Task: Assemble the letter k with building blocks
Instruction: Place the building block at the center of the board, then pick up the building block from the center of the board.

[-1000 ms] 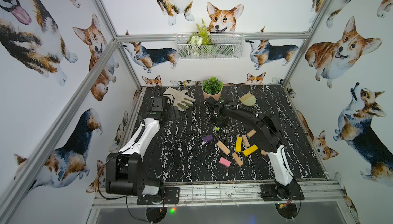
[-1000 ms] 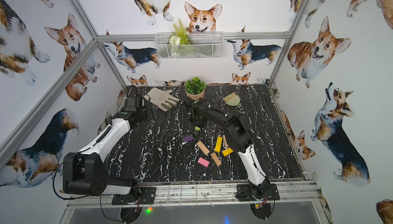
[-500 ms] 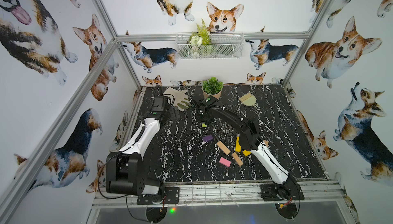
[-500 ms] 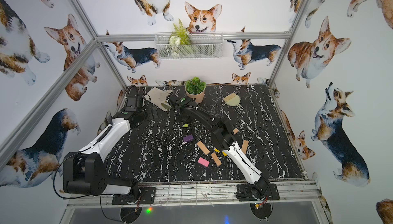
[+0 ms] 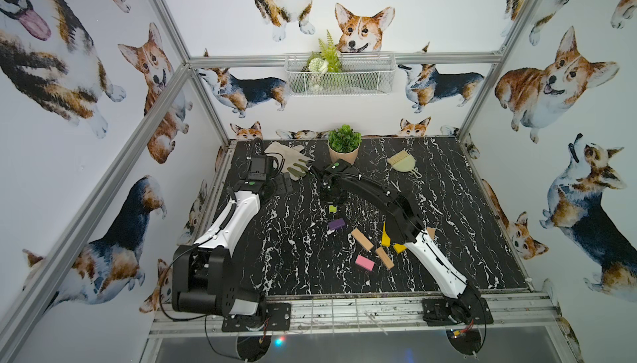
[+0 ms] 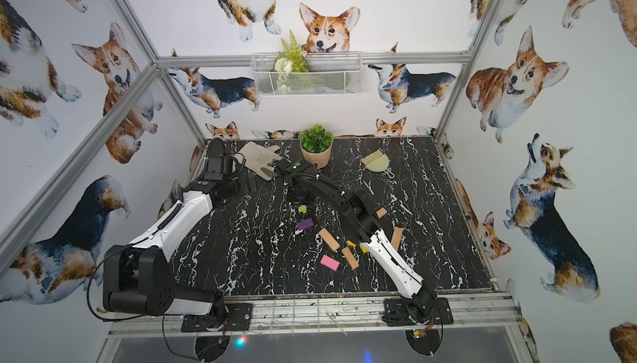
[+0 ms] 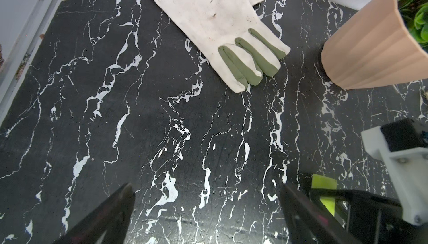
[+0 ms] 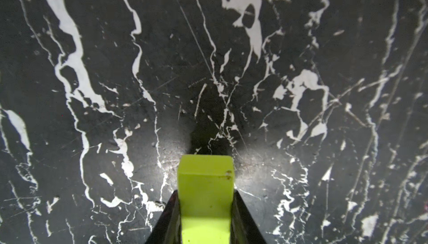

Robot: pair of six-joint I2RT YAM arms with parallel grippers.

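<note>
Fingers [image 8: 169, 224] pinch the lime block [image 8: 205, 191], one end cropped.

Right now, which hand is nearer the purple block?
Right. The right hand, shut on the lime block, hangs just behind the purple block; the left hand, open, sits farther off, near the glove.

you've swung the right arm [image 5: 372, 189] leftward over the tabletop [image 5: 293, 258], so the right claw [image 8: 205, 193] gripping the lime green block [image 5: 332, 209] now sits just beyond the purple block [image 5: 336, 223], and the arm now hides most of both yellow blocks [image 5: 386, 239].
</note>
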